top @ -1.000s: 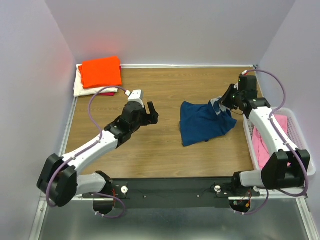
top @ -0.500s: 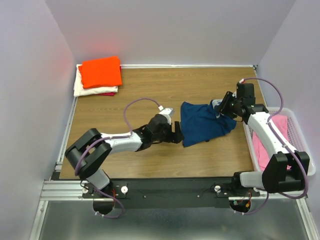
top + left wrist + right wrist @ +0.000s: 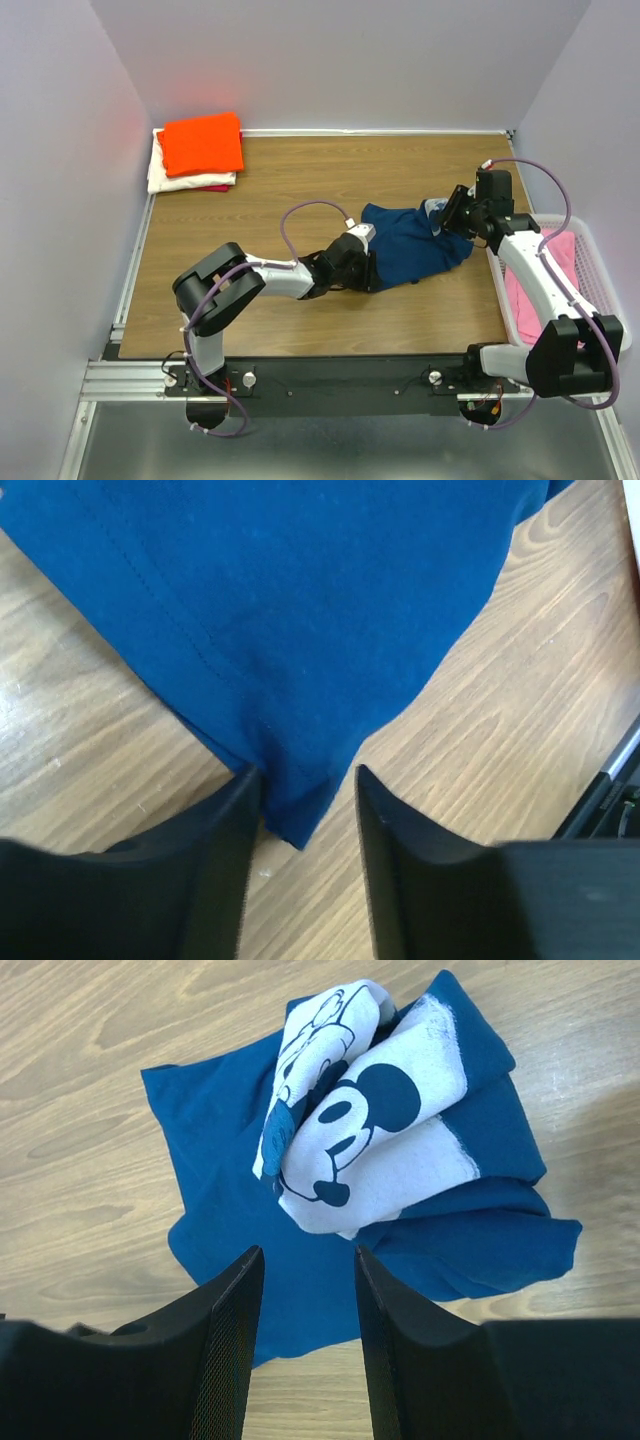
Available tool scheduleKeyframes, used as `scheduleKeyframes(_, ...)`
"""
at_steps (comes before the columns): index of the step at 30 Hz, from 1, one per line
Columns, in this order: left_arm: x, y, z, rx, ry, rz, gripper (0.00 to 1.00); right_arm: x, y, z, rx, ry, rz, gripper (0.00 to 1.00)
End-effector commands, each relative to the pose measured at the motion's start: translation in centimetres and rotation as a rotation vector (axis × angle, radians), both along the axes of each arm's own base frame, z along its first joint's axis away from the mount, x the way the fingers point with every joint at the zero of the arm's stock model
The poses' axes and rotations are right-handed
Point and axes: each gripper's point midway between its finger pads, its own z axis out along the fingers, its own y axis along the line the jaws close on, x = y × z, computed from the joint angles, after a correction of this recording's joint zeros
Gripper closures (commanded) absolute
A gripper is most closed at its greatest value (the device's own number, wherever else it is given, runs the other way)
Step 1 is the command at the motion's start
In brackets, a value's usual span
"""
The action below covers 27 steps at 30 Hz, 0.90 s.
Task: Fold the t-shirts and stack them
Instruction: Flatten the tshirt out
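A navy blue t-shirt [image 3: 410, 250] lies crumpled on the wooden table, right of centre. Its white cartoon print [image 3: 370, 1130] is bunched on top in the right wrist view. My left gripper [image 3: 372, 272] is low at the shirt's near-left corner. In the left wrist view that corner [image 3: 300, 810] sits between the fingers of my left gripper [image 3: 305, 772], touching the left one, with a gap to the right one. My right gripper [image 3: 447, 215] hovers open over the shirt's far-right end, and in its own view the gripper [image 3: 305, 1250] holds nothing.
A folded stack sits at the far left corner: orange t-shirt [image 3: 202, 143] on a cream one [image 3: 165, 178] and a red one [image 3: 212, 187]. A white basket [image 3: 600, 270] at the right edge holds a pink t-shirt [image 3: 525, 285].
My left arm swept right across the table to the navy shirt's corner and its jaws narrowed around it. My right gripper opened and let go of the shirt's far end.
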Motion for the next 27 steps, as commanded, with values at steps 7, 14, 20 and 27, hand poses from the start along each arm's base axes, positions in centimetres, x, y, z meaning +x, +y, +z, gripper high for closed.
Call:
scheduleKeyframes(7, 3.1, 1.5, 4.8, 0.015, -0.149, 0.121, 1.0, -0.2, -0.7, 0.3, -0.029, -0.023, -0.031, 0.51)
scheduleKeyframes(14, 7.0, 10.7, 15.0, -0.035, -0.289, 0.368, 1.0, -0.8, -1.0, 0.6, -0.04, -0.044, -0.043, 0.43)
scheduleKeyframes(20, 9.4, 20.4, 20.8, -0.071, -0.385, 0.57, 1.0, -2.4, 0.2, -0.7, -0.01, -0.016, -0.016, 0.39)
scheduleKeyframes(27, 9.7, 24.3, 22.3, -0.027, -0.425, 0.638, 1.0, -4.8, 3.0, -4.3, -0.011, 0.05, 0.012, 0.4)
